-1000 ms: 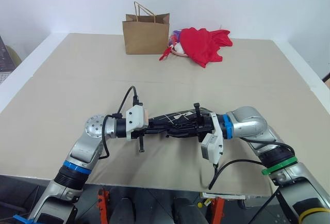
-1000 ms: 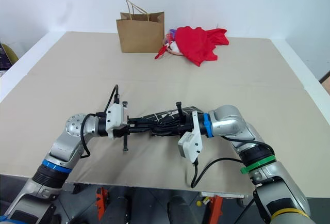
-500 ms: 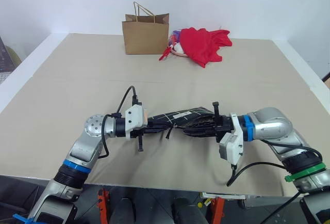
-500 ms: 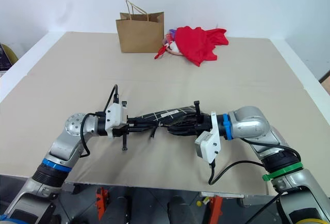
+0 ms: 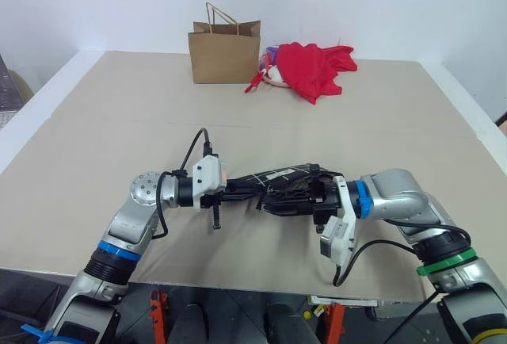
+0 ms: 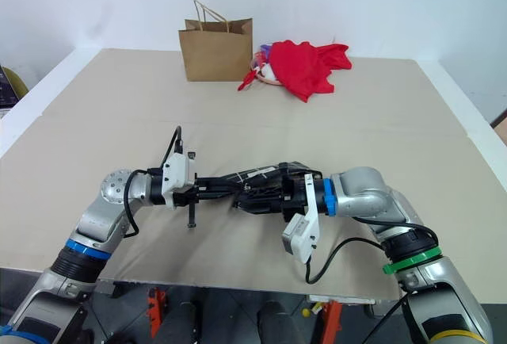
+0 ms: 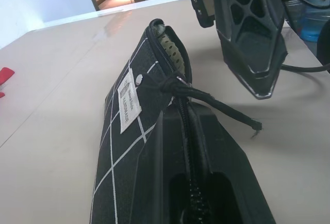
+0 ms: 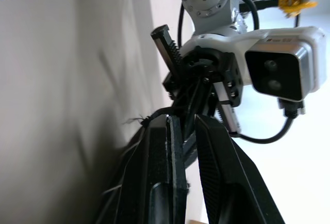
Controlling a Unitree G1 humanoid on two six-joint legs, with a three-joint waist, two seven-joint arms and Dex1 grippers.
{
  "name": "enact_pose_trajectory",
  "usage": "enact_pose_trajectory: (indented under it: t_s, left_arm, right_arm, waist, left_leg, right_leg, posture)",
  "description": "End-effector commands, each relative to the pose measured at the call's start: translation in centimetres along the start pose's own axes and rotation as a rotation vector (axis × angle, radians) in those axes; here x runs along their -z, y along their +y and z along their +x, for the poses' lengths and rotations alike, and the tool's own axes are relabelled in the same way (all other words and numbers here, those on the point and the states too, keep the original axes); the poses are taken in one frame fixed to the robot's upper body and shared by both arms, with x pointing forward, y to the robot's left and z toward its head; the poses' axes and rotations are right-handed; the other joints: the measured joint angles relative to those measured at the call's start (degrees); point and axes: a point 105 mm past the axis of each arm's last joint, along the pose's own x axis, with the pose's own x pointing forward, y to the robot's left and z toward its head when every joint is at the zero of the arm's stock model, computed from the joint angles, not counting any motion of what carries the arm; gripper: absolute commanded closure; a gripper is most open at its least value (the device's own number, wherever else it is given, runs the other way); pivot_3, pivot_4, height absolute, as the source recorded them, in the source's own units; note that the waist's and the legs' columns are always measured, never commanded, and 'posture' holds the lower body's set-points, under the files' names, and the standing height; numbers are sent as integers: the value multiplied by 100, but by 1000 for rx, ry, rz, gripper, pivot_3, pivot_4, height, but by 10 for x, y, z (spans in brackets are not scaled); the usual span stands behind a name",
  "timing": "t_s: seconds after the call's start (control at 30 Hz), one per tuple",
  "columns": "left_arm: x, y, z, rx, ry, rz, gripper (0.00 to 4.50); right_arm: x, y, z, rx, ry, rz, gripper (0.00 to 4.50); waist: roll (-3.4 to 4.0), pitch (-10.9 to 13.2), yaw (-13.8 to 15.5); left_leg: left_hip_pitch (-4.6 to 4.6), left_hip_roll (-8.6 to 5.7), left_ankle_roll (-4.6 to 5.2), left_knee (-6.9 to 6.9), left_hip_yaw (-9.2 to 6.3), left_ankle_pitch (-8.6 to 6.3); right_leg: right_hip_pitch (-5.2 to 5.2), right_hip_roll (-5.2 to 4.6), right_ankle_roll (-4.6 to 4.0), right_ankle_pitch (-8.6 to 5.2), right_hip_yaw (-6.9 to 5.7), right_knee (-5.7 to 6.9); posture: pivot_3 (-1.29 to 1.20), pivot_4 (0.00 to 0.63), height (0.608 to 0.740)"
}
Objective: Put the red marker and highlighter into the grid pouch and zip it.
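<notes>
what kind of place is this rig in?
Likely an indoor lab or test room: a wide beige-covered table against plain white walls, with staged props on it, namely a brown paper bag, a red cloth and a grid pouch.

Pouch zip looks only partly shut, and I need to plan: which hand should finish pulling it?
Probably the right hand: it sits near the zip, fingers nearly shut, with the pull cord hanging free. The left hand is clamped on the pouch end, anchoring it.
</notes>
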Motion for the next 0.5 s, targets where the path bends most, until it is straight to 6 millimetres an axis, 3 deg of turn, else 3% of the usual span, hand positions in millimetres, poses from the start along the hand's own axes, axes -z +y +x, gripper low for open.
enact_pose_trajectory:
  t_s: [0.03, 0.27, 0.5]
  left_arm:
    - [-19, 5, 0, -12, -48, 46, 4500]
    - [-19, 4, 0, -12, -46, 44, 4500]
    - [-19, 5, 0, -16, -47, 38, 4500]
  right_arm:
    - [6, -10, -1, 47, 34, -55, 3791]
    - [12, -9, 3, 54, 50, -61, 3791]
    - [12, 4, -4, 1, 60, -89, 3791]
  waist:
    - [0, 0, 1]
    - [0, 0, 0]
    - [0, 0, 0]
  left_leg:
    - [0, 0, 0, 0, 0, 0]
    - [1, 0, 0, 0, 0, 0]
    - [1, 0, 0, -1, 0, 0]
  right_leg:
    - [0, 0, 0, 0, 0, 0]
    - [0, 0, -2, 1, 0, 0]
    - [0, -1, -3, 1, 0, 0]
  posture:
    - [0, 150, 740]
    - [0, 150, 740]
    - [0, 150, 740]
